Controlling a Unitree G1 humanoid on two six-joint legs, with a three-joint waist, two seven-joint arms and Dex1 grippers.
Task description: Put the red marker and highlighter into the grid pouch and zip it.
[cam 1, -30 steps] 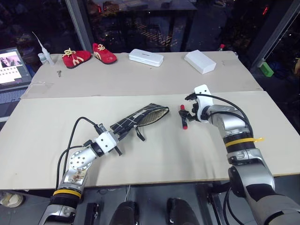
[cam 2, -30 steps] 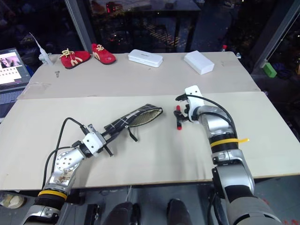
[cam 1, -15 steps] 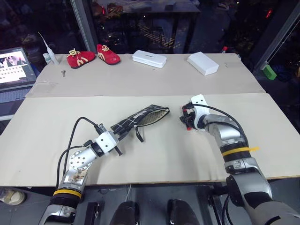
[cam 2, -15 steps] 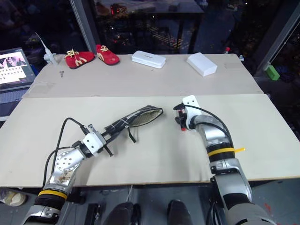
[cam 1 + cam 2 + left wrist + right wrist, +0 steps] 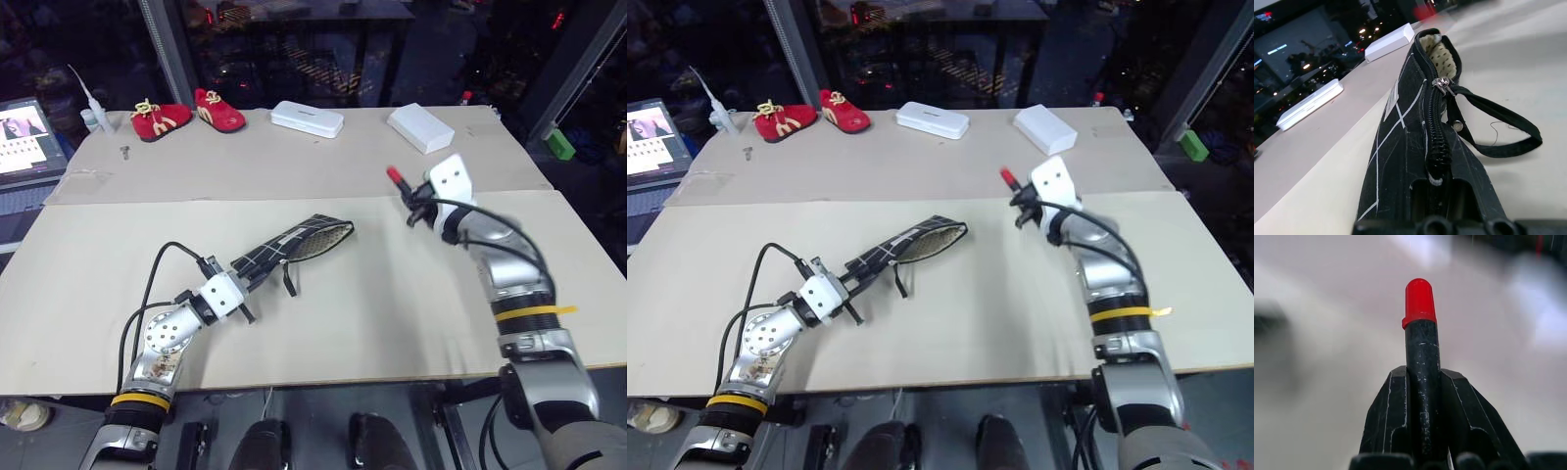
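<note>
Showing red marker [image 5: 1421, 372] | red cap, scuffed black body

The right gripper [image 5: 1019, 203] hangs above the table [image 5: 980, 294], clamped on the marker [image 5: 1010, 181], whose red cap sticks out toward the far left. The pouch [image 5: 904, 249] is held slanted above the table with its mouth open at the far end and a cord loop beside it; the left gripper [image 5: 850, 287] pinches its near end. At the far edge sit two red shoes [image 5: 809, 115], a white case [image 5: 933, 119] and a white box [image 5: 1044, 128]. A laptop [image 5: 649, 135] stands at the left.
</note>
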